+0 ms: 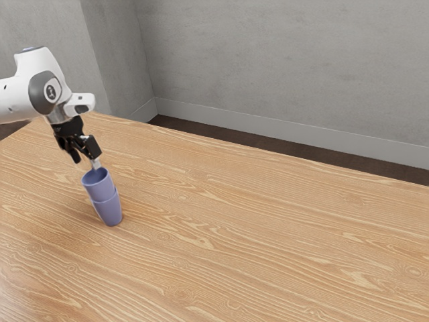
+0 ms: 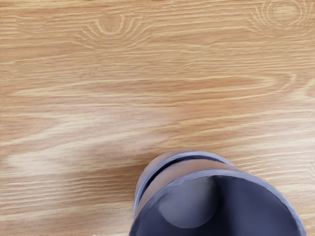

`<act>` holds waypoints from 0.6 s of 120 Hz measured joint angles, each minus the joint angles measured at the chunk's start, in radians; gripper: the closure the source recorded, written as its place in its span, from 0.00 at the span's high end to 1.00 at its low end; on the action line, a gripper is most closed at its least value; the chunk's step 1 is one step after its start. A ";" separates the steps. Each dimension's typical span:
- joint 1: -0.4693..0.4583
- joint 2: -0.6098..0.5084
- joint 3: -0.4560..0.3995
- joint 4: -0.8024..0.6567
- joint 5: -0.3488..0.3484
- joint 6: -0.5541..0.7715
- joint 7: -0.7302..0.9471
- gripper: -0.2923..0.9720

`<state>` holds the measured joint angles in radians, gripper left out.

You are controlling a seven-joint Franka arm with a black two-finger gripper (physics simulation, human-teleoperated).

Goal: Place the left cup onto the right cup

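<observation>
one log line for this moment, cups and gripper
upper cup: nested in lower cup | stack: upright, on table | gripper: at upper cup's rim

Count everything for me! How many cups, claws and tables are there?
Cups: 2, both purple-blue, the upper cup nested in the lower cup
Claw: 1
Table: 1
Total: 4

I work in a plain test room, more lab than home: a broad desk (image 1: pixel 268 228) of light-grained wood stands near a corner of grey concrete-look walls (image 1: pixel 281 60), with a pale skirting board (image 1: pixel 288 127) along the dark floor (image 1: pixel 301 149) beyond the desk's far edge.
</observation>
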<state>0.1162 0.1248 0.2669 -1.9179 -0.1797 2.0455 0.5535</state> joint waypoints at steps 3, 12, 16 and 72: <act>0.000 -0.007 0.000 0.000 0.000 -0.006 0.000 0.75; 0.000 -0.028 0.000 0.000 0.000 -0.024 0.001 0.75; -0.001 -0.035 0.000 0.000 0.000 -0.033 0.001 0.76; -0.110 -0.087 -0.001 0.023 0.001 -0.096 0.001 0.77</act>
<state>0.0061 0.0374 0.2657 -1.8952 -0.1784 1.9492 0.5540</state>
